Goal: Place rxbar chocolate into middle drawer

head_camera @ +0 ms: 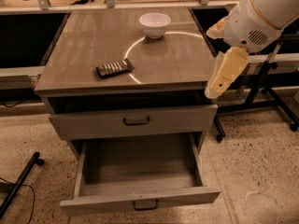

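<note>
The rxbar chocolate [114, 68], a flat dark bar with pale marks, lies on the left part of the cabinet top [168, 64]. The middle drawer [140, 200], the lower of the two fronts, is pulled out and nothing shows inside it. The drawer front above it [135, 121] is shut. My gripper [225, 73] hangs from the white arm at the right edge of the cabinet top, level with its front corner. It is well to the right of the bar and touches nothing.
A white bowl [155, 24] stands at the back middle of the cabinet top. Black frame legs with casters [273, 99] stand on the floor to the right. A dark leg and cable [18, 183] lie at the lower left.
</note>
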Controlling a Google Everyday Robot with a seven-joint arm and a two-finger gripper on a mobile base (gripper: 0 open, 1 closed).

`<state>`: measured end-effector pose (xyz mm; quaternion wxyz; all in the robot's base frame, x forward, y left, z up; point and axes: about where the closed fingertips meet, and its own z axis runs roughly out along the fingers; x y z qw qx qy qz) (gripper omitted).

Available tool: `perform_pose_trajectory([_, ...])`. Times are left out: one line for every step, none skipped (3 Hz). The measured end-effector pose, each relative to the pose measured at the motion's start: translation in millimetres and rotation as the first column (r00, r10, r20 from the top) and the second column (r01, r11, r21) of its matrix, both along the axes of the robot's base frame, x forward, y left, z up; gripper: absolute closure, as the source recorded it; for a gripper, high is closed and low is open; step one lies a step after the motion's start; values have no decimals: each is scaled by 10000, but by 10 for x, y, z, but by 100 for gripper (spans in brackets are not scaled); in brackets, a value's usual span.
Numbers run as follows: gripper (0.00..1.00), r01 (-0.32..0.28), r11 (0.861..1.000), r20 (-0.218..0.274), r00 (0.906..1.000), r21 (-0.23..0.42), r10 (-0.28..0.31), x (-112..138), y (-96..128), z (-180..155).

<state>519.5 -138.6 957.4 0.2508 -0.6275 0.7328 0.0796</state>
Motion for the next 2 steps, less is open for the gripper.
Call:
perform_pose_trajectory([0, 0, 10000, 0, 10000, 0, 0, 0, 0, 0])
perform_pose_trajectory([0, -376, 9992, 148, 9992, 168, 373, 177, 136, -18])
